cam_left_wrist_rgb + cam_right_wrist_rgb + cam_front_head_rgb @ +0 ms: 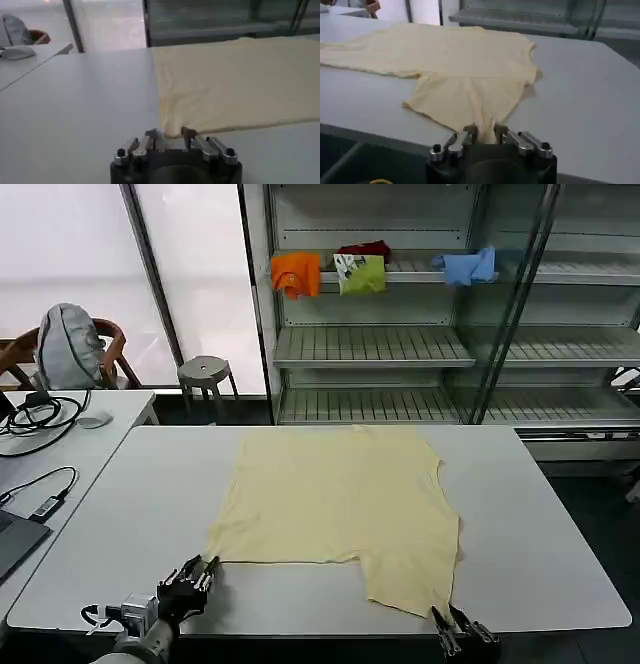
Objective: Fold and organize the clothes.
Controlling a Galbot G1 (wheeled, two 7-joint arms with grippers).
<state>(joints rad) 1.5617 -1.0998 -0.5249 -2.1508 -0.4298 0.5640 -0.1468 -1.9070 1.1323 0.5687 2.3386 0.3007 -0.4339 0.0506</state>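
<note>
Left gripper [207, 568] sits at the near-left corner of the T-shirt [340, 504], low over the grey table [140, 514]. From the head camera its grip is unreadable. Left wrist camera settles it: left gripper [169, 134] has its two fingertips closed, with the rounded fabric corner pinched between them.

Right gripper [452, 621] is at the table's near edge, at the tip of the sleeve that hangs toward the robot; its body is cut off by the frame edge. Right wrist camera shows the right gripper [485, 132] with a strip of cloth running between its fingers; whether the pads touch the fabric cannot be told.

T-shirt [465, 60] lies spread flat across the table centre, pale cream-yellow. Neck label and print are not discernible. Far hem [240, 42] stands out clearly in front of the background shelving.
</note>
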